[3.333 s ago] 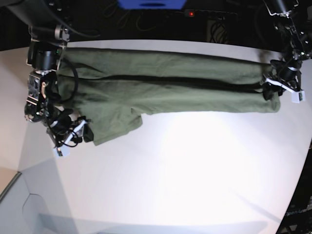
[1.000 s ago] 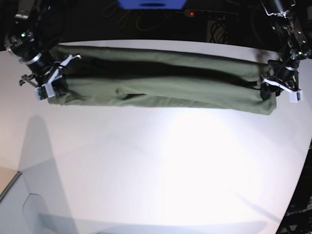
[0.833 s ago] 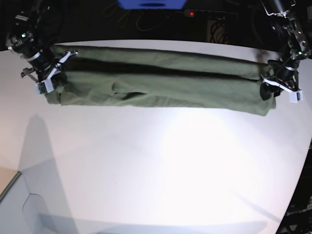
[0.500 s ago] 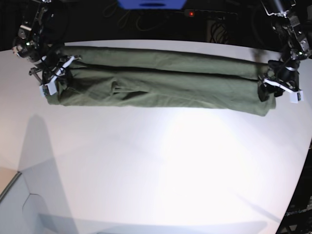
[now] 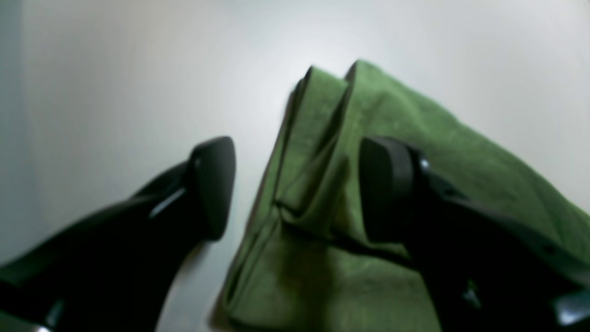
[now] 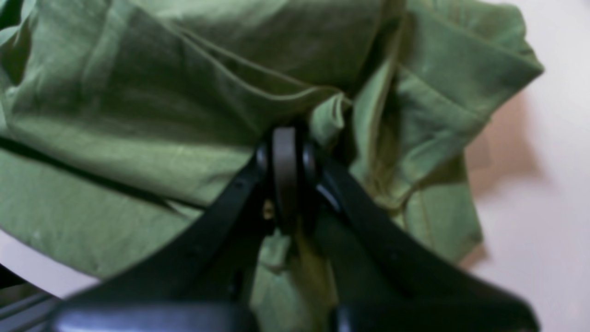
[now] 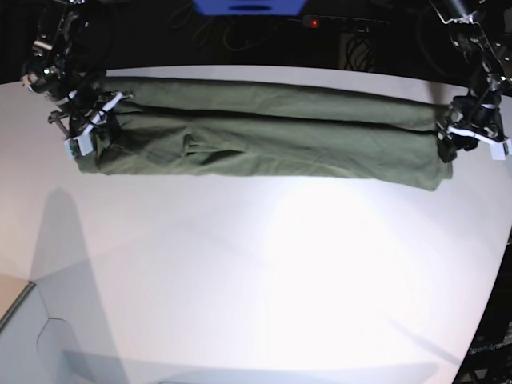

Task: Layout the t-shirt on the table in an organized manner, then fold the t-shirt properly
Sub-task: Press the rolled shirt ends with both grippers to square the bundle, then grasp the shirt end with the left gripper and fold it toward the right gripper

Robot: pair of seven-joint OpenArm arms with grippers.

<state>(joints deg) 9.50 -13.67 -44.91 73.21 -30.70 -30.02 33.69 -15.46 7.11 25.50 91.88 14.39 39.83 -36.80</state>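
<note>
The t-shirt [image 7: 264,136] was seen folded lengthwise into a long band lying across the far part of the table [image 7: 264,272]. At one end of the band, the left gripper [image 5: 295,189] was seen with its jaws parted, the layered end of the cloth lying between them and unclamped. At the opposite end, the right gripper [image 6: 286,170] was pinched shut on a bunched fold of the t-shirt. The step in hand was judged to be the regrasping of the band after the lengthwise fold. For a clean result, the left gripper would best be closed squarely on its end, so that the stacked edges were not dragged askew.
</note>
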